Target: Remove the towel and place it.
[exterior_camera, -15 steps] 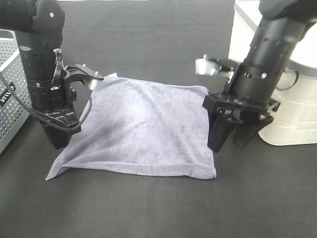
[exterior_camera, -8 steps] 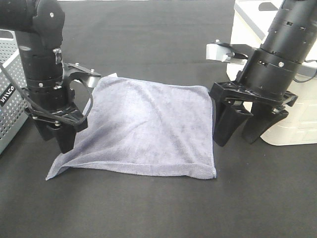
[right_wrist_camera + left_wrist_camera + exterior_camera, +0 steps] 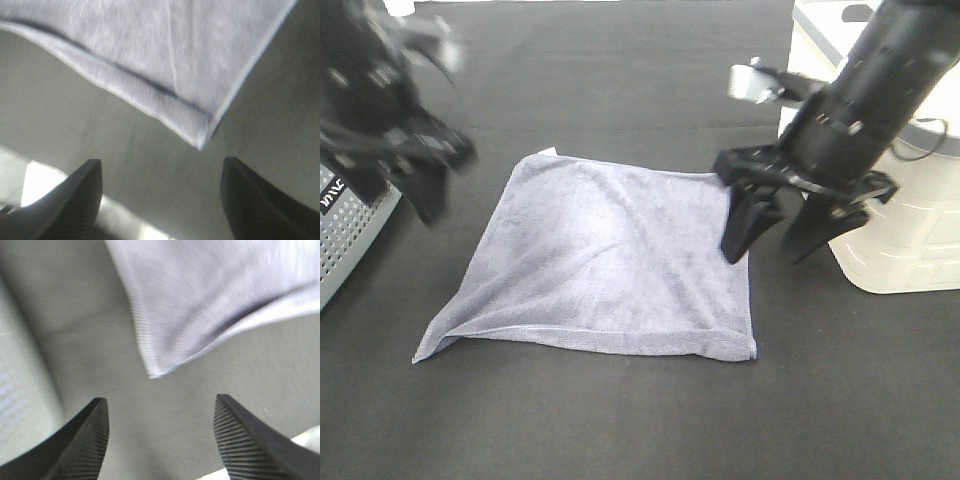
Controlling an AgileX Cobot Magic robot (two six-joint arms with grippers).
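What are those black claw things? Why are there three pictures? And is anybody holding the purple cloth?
The black claws belong to a robot with two arms. Each arm ends in a gripper, which is a pincer with two fingers.

One picture comes from a camera mounted up high. It shows the towel spread out on the black table, with the right gripper beside its edge. The other arm looks blurry on the left. A grey basket with holes stands on the left and a white container on the right.

The other two pictures come from small cameras on the robot's wrists, looking out between the fingers. One shows the left gripper. Each wrist picture sees a corner of the towel.

Nobody is holding it. Both grippers are open, with nothing between their fingers.
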